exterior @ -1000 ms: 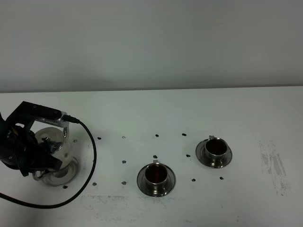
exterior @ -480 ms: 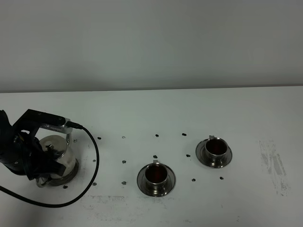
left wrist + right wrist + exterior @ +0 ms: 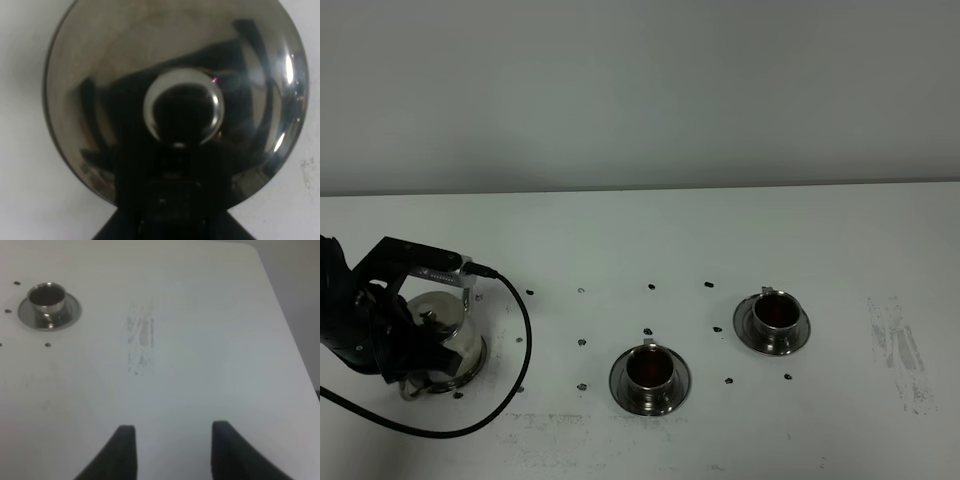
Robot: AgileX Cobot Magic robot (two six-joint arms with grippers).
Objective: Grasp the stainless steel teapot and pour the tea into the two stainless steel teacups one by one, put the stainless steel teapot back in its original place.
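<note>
The stainless steel teapot (image 3: 447,332) stands upright at the table's left, on or just over the shiny round plate (image 3: 472,374). My left gripper (image 3: 420,350) is shut on its handle side. The left wrist view is filled by the pot's lid (image 3: 100,75) and knob (image 3: 182,107), with the gripper (image 3: 172,200) dark at the edge. Two steel teacups, one near (image 3: 650,368) and one farther right (image 3: 775,314), sit on steel saucers (image 3: 620,385) (image 3: 748,335) and hold reddish-brown tea. My right gripper (image 3: 174,450) is open over bare table, with one teacup (image 3: 47,297) well ahead of it.
A black cable (image 3: 515,340) loops from the left arm across the table beside the pot. Small black dots (image 3: 582,342) mark the white tabletop around the cups. A grey scuffed patch (image 3: 895,345) lies at the right.
The left gripper has come down with the teapot, bringing it low onto the plate. The cups and the right gripper have not moved.
</note>
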